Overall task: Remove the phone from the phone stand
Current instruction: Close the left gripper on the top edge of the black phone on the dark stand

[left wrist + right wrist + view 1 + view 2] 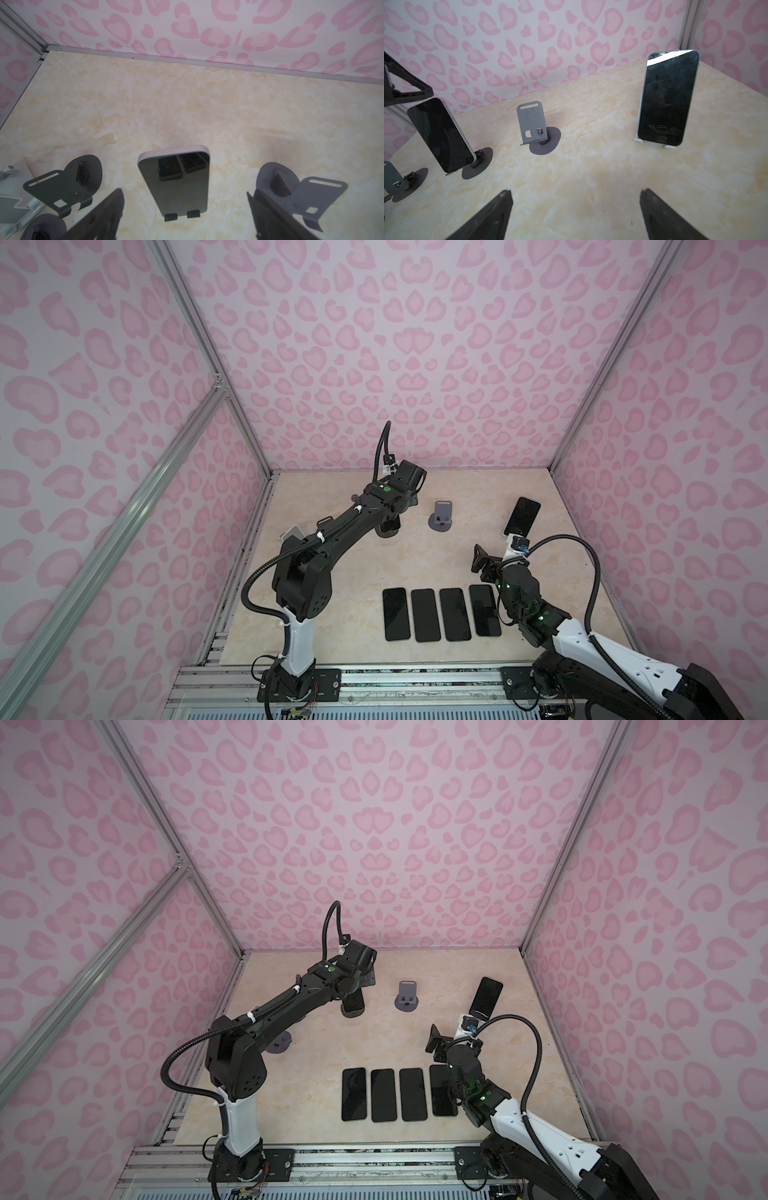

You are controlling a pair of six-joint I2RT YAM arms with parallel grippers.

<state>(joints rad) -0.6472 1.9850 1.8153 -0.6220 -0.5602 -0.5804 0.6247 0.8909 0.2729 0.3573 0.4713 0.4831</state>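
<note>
The left pincer (185, 192) stands wide open and holds nothing. The phone (174, 178) is straight ahead of it, on the middle line between its two fingers but not yet between them. It leans back in the grey phone stand (171, 217), whose two small lips catch its lower edge. The right pincer (576, 190) is also wide open and empty. Ahead of it and off to one side, well apart, a second phone (668, 99) rests on a white stand (638, 139).

Several things could go wrong for the left pincer. Empty grey stands (311, 191) sit close outside both of its fingers, so such wide jaws may knock them while advancing. If the fingers close too low, they may catch the lips or back plate, and the light stand would lift or tip with the phone. The glossy phone may also slip. In both top views the arm mostly hides this phone, so I cannot tell how far the pincer is from it.
</note>
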